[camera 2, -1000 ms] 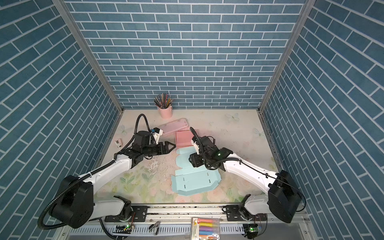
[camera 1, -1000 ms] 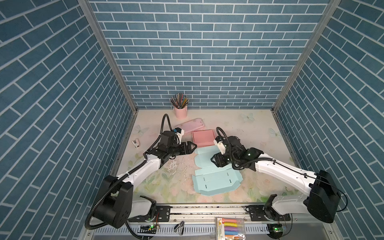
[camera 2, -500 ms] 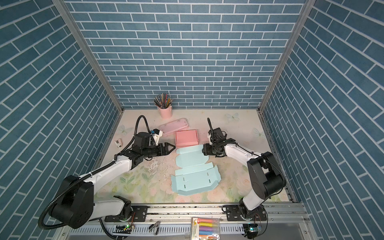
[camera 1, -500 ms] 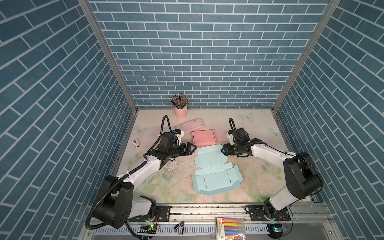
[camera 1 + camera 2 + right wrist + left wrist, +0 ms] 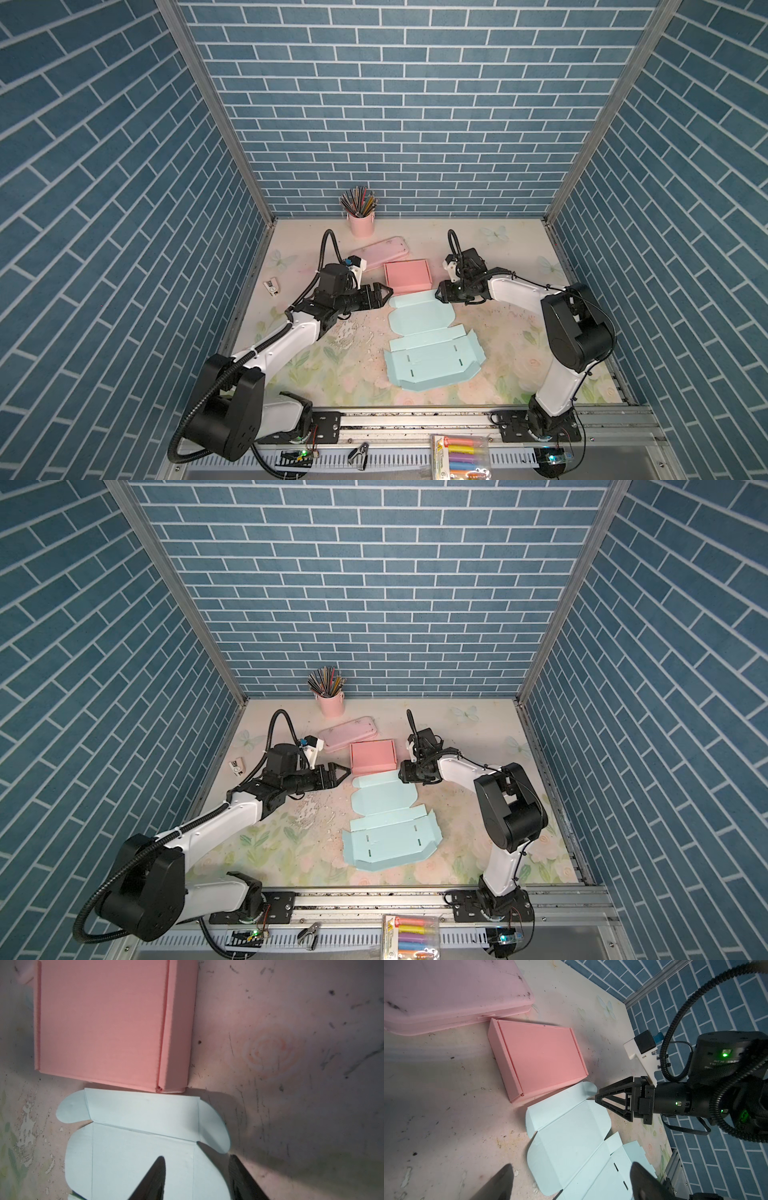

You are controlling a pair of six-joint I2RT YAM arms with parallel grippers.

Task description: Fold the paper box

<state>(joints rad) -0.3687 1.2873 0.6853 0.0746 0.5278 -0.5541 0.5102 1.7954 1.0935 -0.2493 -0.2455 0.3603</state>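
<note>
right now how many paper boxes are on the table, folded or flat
2. The pink box, already folded, sits toward the back; the blue box lies flat just in front of it. None seems hidden.

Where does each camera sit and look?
Both top views: high in front, looking down at the table; both arms show.
Left wrist: on left arm, facing pink box, flat blue box, right gripper; left gripper shows.
Right wrist: on right arm, facing both boxes; right gripper shows.
Shared: all four views show both boxes.
</note>
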